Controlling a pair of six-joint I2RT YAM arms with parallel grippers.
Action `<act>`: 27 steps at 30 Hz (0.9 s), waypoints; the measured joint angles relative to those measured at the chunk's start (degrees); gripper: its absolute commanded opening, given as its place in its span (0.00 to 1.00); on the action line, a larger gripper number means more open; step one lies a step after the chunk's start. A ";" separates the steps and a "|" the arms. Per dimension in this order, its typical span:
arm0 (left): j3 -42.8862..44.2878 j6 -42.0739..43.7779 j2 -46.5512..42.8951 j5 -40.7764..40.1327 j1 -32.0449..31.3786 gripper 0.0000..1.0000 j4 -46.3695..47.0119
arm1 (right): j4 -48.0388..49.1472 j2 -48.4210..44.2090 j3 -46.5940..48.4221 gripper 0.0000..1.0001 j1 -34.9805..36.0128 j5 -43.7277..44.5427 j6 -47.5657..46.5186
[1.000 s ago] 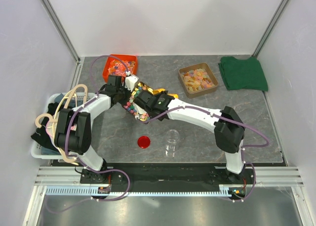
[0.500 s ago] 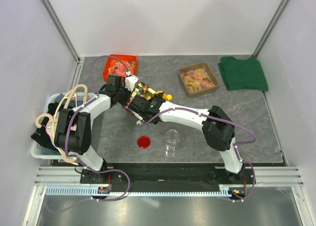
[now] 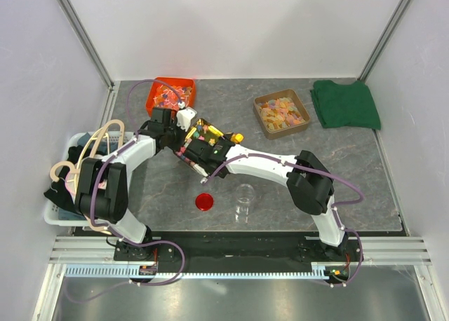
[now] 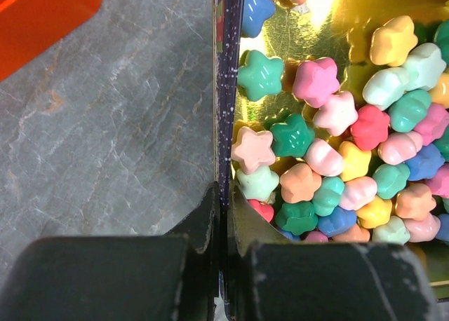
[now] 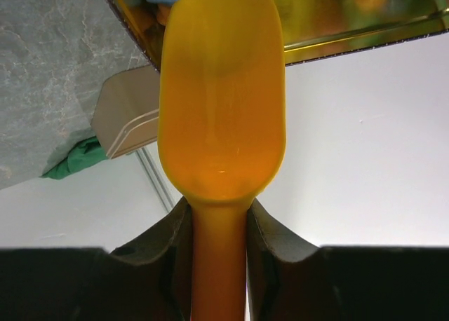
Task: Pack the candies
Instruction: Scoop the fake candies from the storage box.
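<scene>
Candies [image 4: 330,160], scoop [image 5: 221,111] handle cut off at edges.

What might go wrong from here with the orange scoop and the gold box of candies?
The left gripper pinches only one thin wall of the gold-lined box, so a push from the orange plastic scoop in the right gripper might twist it and spill the star-shaped candies. The clear cup stands well apart; candies may roll off the scoop on the way.

Center-left's cramped, left arm [image 3: 137,151] and right arm [image 3: 270,165] meeting over the gold tray [image 3: 208,130]; lower-right desk [image 3: 365,188] is open past the cup [image 3: 244,202].
</scene>
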 measured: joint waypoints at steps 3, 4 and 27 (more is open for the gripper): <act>-0.72 0.17 -0.81 0.20 0.00 0.02 -0.72 | -1.57 -0.02 0.98 0.00 -0.37 -3.02 -0.61; -0.87 0.20 -0.94 0.28 0.02 0.02 -0.98 | -2.19 -0.02 1.44 0.00 -0.59 -4.28 -0.76; -1.81 1.90 -1.05 3.43 0.13 0.02 -1.86 | -7.37 -2.49 2.51 0.00 -1.86 -21.59 2.67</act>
